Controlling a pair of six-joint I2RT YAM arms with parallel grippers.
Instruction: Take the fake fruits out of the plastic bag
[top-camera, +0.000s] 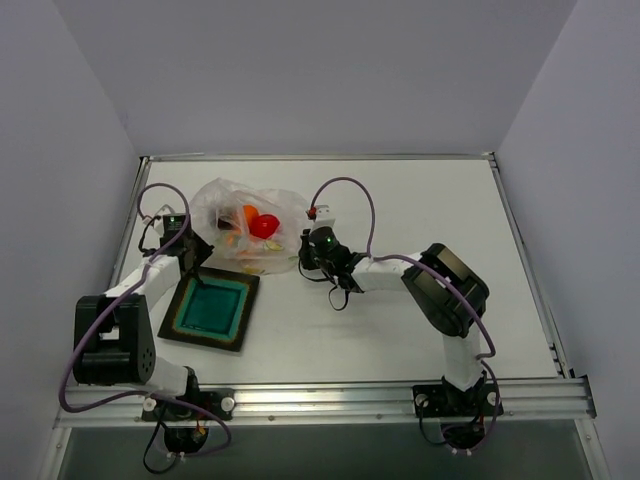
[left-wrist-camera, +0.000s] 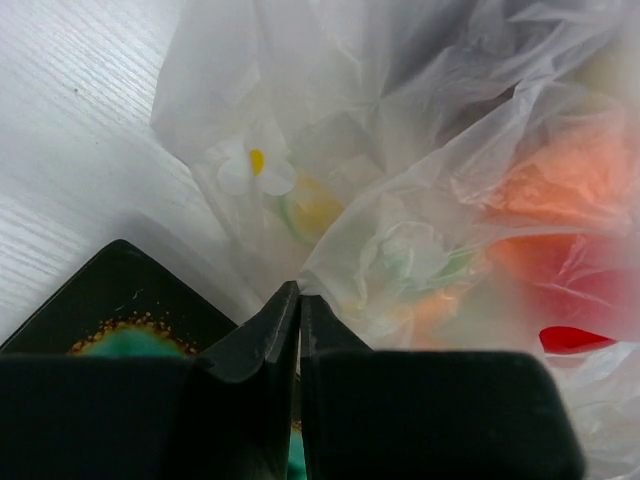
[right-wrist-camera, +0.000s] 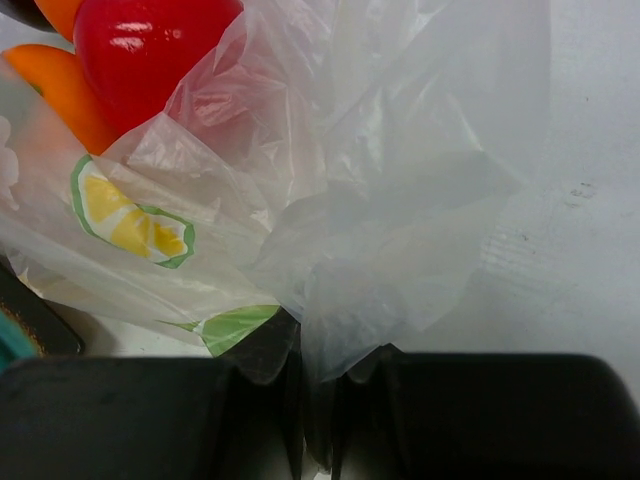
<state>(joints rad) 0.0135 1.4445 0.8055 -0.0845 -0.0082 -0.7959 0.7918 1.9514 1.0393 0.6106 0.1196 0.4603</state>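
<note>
Closest in, the left gripper has its two black fingers pressed together, and a fold of the plastic bag draws to a point right at their tips, so it looks pinched there. Just behind those fingers sits the dark rim of the square teal dish.

On the other side, the right gripper is clamped on the bag too: clear film runs straight down into the narrow gap between its jaws. A yellow-green citrus slice print shows on the film to the left of that grip.

From above, the bag lies crumpled on the white table, left of centre and towards the back, stretched between the two grippers, left one at its near-left edge, right one at its right edge. The dish lies flat just in front of the bag, touching or nearly touching its near edge.

The fake fruits are bunched in the middle of the bag. I can make out a glossy red fruit and an orange fruit tucked against it. Through the left wrist camera the fruits are only red and orange blurs behind the film.
</note>
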